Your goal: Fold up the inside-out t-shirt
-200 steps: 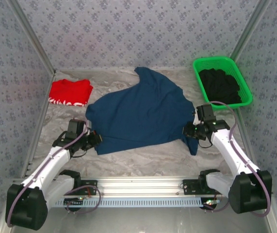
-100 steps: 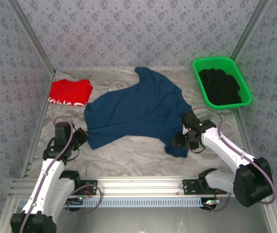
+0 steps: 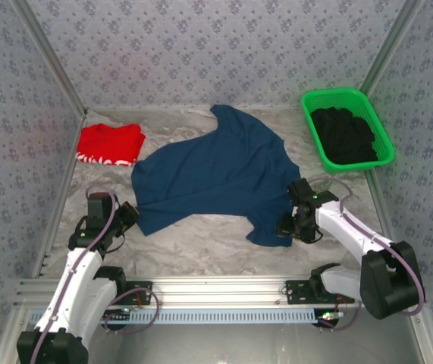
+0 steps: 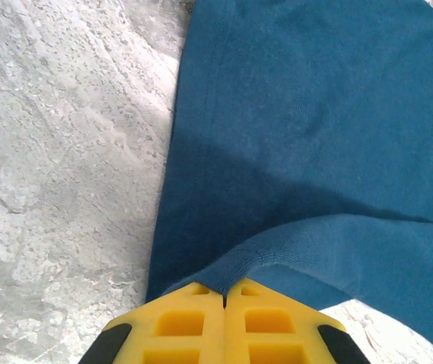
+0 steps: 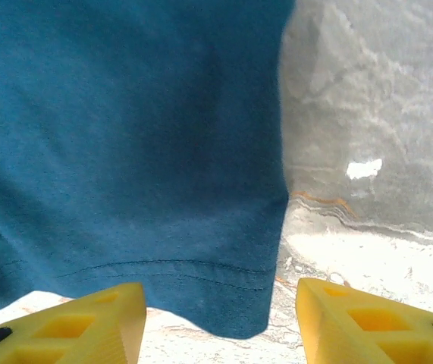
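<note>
The inside-out t-shirt [image 3: 216, 171] is dark navy and lies spread across the middle of the marbled table, one sleeve pointing to the back. My left gripper [image 3: 130, 213] sits at its near left corner. In the left wrist view that gripper [image 4: 224, 289] is shut on a ribbed fold of the t-shirt [image 4: 315, 114]. My right gripper [image 3: 283, 224] is at the shirt's near right corner. Its yellow fingers [image 5: 117, 311] stand open either side of the stitched hem of the t-shirt [image 5: 125, 152], which lies flat on the table, and the right gripper [image 5: 220, 297] holds nothing.
A folded red garment [image 3: 110, 143] lies at the back left. A green basket [image 3: 308, 111] with black clothing [image 3: 343, 133] stands at the back right. Patterned walls close in three sides. A metal rail [image 3: 224, 291] runs along the near edge.
My right gripper came down and towards the near edge at the shirt's near right corner, opened wider, and is now closing. My left arm drew back to the left with its corner still pinched.
</note>
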Action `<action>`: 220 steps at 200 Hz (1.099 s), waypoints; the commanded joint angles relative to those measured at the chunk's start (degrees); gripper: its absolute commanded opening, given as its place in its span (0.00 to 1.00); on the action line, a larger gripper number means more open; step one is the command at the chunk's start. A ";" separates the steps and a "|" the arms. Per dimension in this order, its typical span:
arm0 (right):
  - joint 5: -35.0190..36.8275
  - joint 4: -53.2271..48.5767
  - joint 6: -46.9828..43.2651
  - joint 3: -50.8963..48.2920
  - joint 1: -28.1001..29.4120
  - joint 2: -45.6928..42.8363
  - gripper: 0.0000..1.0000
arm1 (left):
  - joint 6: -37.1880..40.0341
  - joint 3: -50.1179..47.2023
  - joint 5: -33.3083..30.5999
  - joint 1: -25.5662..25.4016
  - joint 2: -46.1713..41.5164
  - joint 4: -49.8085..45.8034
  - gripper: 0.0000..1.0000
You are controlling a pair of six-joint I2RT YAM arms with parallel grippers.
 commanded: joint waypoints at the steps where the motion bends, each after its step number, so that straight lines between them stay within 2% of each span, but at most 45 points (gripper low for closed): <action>1: 1.30 -0.04 3.29 -1.61 -0.03 -0.20 0.55 | -0.25 0.32 1.65 0.39 -0.06 1.13 0.00; 19: 0.93 0.66 3.48 -2.54 0.00 0.47 0.51 | -0.11 0.54 1.66 0.30 -0.17 1.03 0.00; 62: 0.32 3.16 3.41 -3.56 -0.15 2.61 0.35 | 0.78 1.41 1.46 0.33 -0.03 0.87 0.00; 108: 0.42 5.76 2.80 -4.36 -0.60 5.01 0.29 | 0.96 1.37 1.46 0.36 -0.11 0.62 0.00; 154: 2.64 3.30 2.93 -3.56 -1.00 0.20 0.04 | 1.40 1.68 0.05 0.33 -0.60 -0.29 0.00; 162: 3.42 1.17 2.24 -1.76 -1.42 -2.44 0.00 | 1.72 2.33 -0.27 0.44 -0.88 -0.50 0.00; 192: 3.84 -3.46 -2.67 12.65 -5.08 -13.31 0.00 | 2.40 8.24 -2.40 0.66 -1.24 1.26 0.00; 220: 4.69 -0.78 -5.53 29.75 -8.54 -15.40 0.00 | 3.42 17.05 -5.58 0.99 0.47 4.14 0.00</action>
